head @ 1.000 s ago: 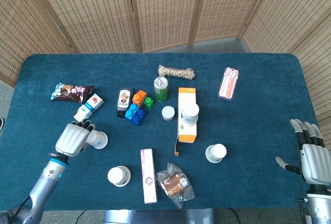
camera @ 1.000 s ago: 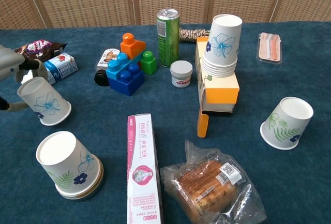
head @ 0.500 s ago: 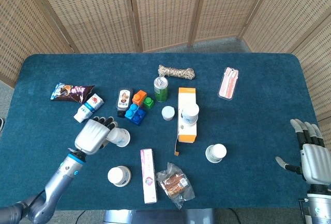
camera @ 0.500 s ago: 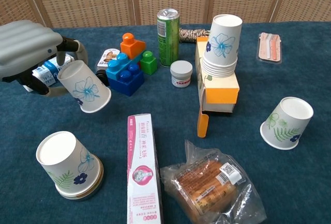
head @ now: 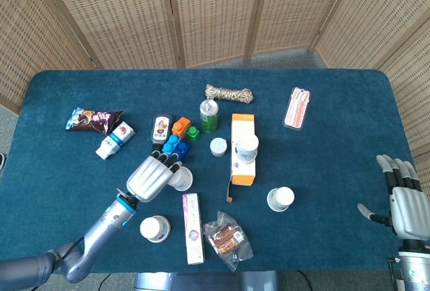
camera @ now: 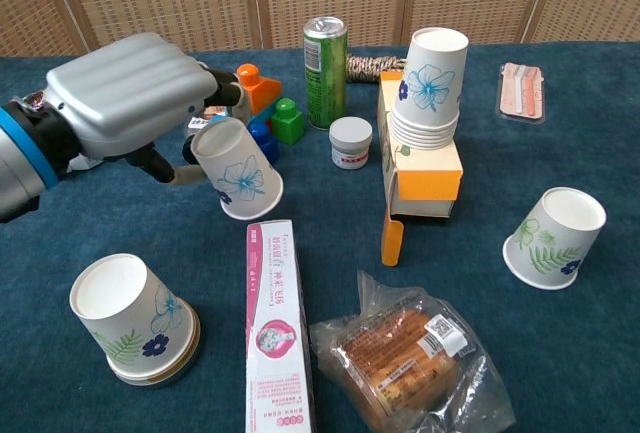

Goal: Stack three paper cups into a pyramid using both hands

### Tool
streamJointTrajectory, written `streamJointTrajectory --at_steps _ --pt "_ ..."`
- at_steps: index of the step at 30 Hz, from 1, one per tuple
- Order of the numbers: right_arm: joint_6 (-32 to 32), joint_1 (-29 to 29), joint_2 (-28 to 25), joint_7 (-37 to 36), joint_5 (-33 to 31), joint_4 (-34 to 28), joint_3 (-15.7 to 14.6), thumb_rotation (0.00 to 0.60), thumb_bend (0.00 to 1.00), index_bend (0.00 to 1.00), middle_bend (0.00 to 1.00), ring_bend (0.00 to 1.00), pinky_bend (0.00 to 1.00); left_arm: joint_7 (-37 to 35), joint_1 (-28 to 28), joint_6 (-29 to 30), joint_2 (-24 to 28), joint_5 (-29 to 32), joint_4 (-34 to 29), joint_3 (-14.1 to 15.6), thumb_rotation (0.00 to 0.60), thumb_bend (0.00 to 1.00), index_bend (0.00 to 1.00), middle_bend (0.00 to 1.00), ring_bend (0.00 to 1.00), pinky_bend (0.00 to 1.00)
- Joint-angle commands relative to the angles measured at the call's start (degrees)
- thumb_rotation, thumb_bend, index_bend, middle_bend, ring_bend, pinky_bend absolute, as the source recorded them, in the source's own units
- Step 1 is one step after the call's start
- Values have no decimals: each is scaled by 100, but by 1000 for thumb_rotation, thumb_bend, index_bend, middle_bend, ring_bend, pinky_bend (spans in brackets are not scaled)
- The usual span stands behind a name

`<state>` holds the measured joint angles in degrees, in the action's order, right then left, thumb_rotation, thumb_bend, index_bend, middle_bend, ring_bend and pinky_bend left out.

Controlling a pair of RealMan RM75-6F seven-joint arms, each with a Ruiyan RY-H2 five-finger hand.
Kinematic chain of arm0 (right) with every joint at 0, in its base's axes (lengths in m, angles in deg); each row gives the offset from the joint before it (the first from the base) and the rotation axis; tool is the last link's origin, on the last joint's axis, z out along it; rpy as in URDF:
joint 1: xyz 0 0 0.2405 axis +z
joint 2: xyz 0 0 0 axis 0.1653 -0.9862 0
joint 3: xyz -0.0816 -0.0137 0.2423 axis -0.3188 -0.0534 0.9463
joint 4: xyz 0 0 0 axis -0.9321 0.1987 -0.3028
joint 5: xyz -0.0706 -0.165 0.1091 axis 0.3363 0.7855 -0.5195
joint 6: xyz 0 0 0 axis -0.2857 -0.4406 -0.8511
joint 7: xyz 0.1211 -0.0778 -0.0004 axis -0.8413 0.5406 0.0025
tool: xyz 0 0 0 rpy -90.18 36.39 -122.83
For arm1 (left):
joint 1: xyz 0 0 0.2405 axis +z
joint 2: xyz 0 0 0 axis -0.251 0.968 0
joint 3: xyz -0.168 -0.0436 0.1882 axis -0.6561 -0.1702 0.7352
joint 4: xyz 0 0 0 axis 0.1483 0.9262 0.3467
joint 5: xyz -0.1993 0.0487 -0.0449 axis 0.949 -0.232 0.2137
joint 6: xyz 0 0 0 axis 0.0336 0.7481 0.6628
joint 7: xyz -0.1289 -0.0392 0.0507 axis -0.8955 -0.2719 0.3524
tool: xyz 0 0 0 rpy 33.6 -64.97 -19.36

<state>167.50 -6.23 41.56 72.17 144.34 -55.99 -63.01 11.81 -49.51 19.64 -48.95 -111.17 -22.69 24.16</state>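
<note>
Nearest the robot, a white paper cup with green leaves and a blue flower (camera: 128, 319) stands inverted on the dark blue table cloth (head: 322, 170), beside a long pink-and-white carton (camera: 276, 328). A like inverted leaf-print cup (camera: 554, 237) stands to the right.

Further in, the left hand (camera: 135, 103) grips a white paper cup with a blue flower print (camera: 238, 168), tilted and clear of the cloth. Over the last second this cup has been carried rightward from the table's left side to just above the carton's far end. Judgement: transport is under way; no pyramid base is yet formed.

Beyond, a stack of blue-flower paper cups (camera: 428, 89) sits on an orange-and-white box (camera: 425, 168).

The right hand (head: 404, 200) hangs at the table's right edge, fingers spread, holding nothing.
</note>
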Motion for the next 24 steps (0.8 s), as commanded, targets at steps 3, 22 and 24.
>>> streamJointTrajectory --at_steps 3,22,24 --pt "-9 1 -8 -33 -16 6 7 600 47 0 0 0 0 320 -186 -154 -344 230 183 -137 600 303 373 352 452 570" --pt "-64 10 -60 -197 -118 46 47 600 47 0 0 0 0 1057 -448 -223 -1129 1287 613 -370 600 304 336 311 397 550" --pt "-67 13 -59 -197 -127 52 52 600 47 0 0 0 0 1061 -451 -222 -1126 1337 584 -351 600 300 311 253 349 536"
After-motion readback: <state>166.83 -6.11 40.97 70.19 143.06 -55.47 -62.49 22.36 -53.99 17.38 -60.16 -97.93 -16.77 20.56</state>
